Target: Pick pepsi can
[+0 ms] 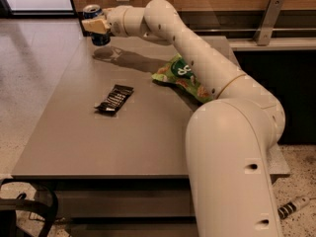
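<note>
The pepsi can (100, 37), dark blue with a silver top, is at the table's far left corner in the camera view. My gripper (95, 25) is shut around its middle, with a tan finger (94, 25) across the can's front. The can hangs a little above the grey table (98, 147), and its shadow falls on the tabletop just to the right. My arm reaches across the table from the lower right to the can.
A green snack bag (178, 75) lies mid-table against my arm. A flat black wrapper (114, 98) lies left of centre. A wooden wall and a metal bracket (269, 19) stand behind the table. A black frame (24, 211) is at the lower left.
</note>
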